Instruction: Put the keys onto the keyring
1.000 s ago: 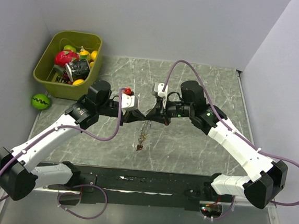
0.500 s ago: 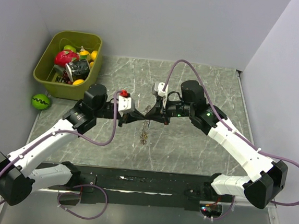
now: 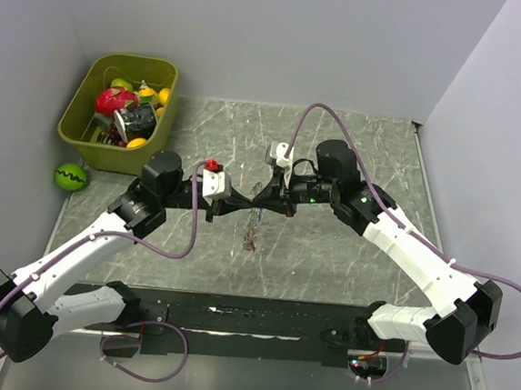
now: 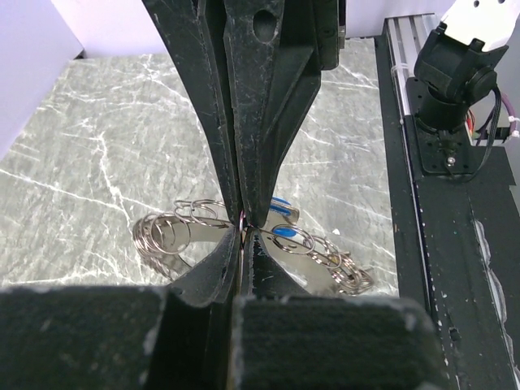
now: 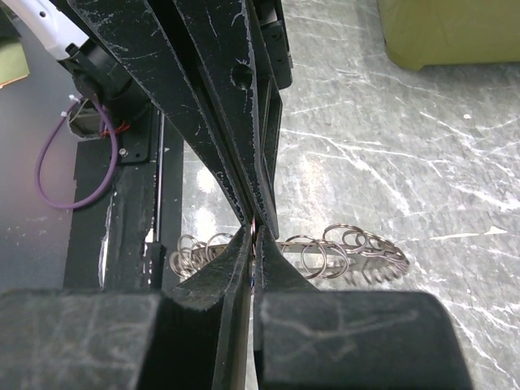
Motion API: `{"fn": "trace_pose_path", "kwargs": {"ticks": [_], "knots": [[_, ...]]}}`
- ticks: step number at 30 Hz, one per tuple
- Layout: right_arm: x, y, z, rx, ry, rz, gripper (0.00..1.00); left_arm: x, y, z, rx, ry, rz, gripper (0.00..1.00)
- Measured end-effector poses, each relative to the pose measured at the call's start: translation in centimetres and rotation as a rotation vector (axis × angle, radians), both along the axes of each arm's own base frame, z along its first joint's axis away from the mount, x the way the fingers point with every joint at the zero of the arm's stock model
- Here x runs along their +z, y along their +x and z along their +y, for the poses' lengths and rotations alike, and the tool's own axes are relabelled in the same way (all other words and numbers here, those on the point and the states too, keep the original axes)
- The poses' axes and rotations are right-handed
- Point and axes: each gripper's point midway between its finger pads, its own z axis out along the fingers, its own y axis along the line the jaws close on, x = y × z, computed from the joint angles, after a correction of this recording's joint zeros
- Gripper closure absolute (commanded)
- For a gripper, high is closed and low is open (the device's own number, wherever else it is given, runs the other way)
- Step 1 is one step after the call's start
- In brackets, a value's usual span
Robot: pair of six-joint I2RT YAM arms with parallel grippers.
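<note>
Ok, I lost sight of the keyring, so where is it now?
Top view: the keyring is mid-table, just on the near side of where the left gripper and right gripper meet.

A grey marbled desk with white veins [image 3: 366,140] stands between pale lilac walls [image 3: 257,30]. At its far left corner sits an olive-green plastic bin [image 3: 95,155] piled with small toys: a red round one [image 3: 113,101], a black can-shaped one [image 3: 136,120] and yellow pieces [image 3: 164,95]. A green striped ball [image 3: 70,177] lies just beside the bin's near left corner. A black rail [image 3: 259,318] runs along the near edge.
</note>
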Motion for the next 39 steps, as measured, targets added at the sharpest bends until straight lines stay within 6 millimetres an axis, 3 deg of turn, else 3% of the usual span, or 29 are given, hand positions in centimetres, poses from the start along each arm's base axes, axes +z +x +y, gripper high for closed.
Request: {"fn": "trace_pose_path", "kwargs": {"ticks": [5, 8, 21, 24, 29, 34, 39], "knots": [[0.0, 0.0, 0.0, -0.002, 0.005, 0.002, 0.91, 0.0, -0.1, 0.0, 0.002, -0.019, -0.010, 0.99], [0.0, -0.1, 0.0, -0.007, 0.008, 0.005, 0.83, 0.0, -0.2, 0.1, 0.002, -0.031, -0.022, 0.99], [1.3, 0.3, -0.2, -0.056, 0.059, -0.033, 0.34, 1.1, -1.1, 0.0, -0.016, -0.109, -0.078, 0.99], [1.8, 0.6, -0.3, -0.080, 0.076, -0.048, 0.28, 1.2, -1.3, 0.0, -0.019, -0.123, -0.088, 0.99], [2.3, 0.8, -1.6, -0.159, 0.118, -0.075, 0.25, 1.1, -1.5, 0.1, -0.011, -0.147, -0.088, 0.99], [3.6, -0.1, -3.8, -0.197, 0.185, -0.116, 0.32, 1.3, -1.9, 0.4, -0.002, -0.186, -0.102, 0.99], [4.5, -1.6, -3.5, -0.103, 0.215, -0.131, 0.36, 2.0, -2.2, 0.4, -0.013, -0.219, -0.130, 0.99]]}}
